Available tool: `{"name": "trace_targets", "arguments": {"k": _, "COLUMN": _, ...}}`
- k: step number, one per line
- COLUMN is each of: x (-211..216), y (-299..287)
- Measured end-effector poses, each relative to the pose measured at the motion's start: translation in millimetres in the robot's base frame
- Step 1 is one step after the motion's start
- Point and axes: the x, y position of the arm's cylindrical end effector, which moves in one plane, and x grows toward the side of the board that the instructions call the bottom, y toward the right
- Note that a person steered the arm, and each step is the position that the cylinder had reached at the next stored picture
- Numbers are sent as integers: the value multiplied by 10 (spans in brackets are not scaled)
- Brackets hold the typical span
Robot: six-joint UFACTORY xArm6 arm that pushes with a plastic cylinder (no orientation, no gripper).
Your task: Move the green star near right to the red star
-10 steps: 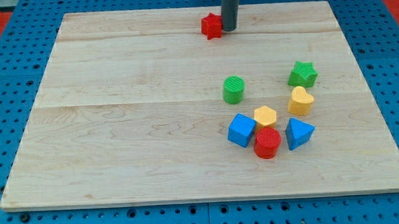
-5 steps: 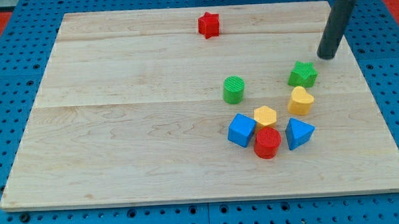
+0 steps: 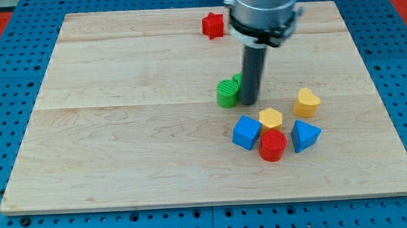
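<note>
Green cylinder (image 3: 226,94) touches my tip (image 3: 249,102), rod hiding most of green star (image 3: 237,80).

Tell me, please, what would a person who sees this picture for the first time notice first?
Most striking is the dark rod coming down from the view's top, my tip at mid-board, right beside the green cylinder. Next is the cluster toward the view's bottom right: blue cube, red cylinder, blue triangle. The red star sits alone near the top edge.
</note>
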Motion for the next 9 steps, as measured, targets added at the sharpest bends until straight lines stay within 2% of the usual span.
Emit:
{"name": "trace_targets", "arguments": {"k": 1, "x": -425, "y": 247}}
{"name": "trace_targets", "arguments": {"k": 2, "x": -900, "y": 258}}
{"name": "trace_targets", "arguments": {"k": 3, "x": -796, "y": 213}}
{"name": "trace_targets", "arguments": {"k": 4, "x": -726, "y": -391}}
{"name": "trace_targets", "arguments": {"k": 5, "x": -1025, "y": -264}}
{"name": "trace_targets", "arguments": {"k": 7, "x": -1265, "y": 708}}
{"name": "trace_targets", "arguments": {"k": 8, "x": -1315, "y": 606}}
{"name": "trace_targets", "arguments": {"k": 9, "x": -1096, "y": 425}}
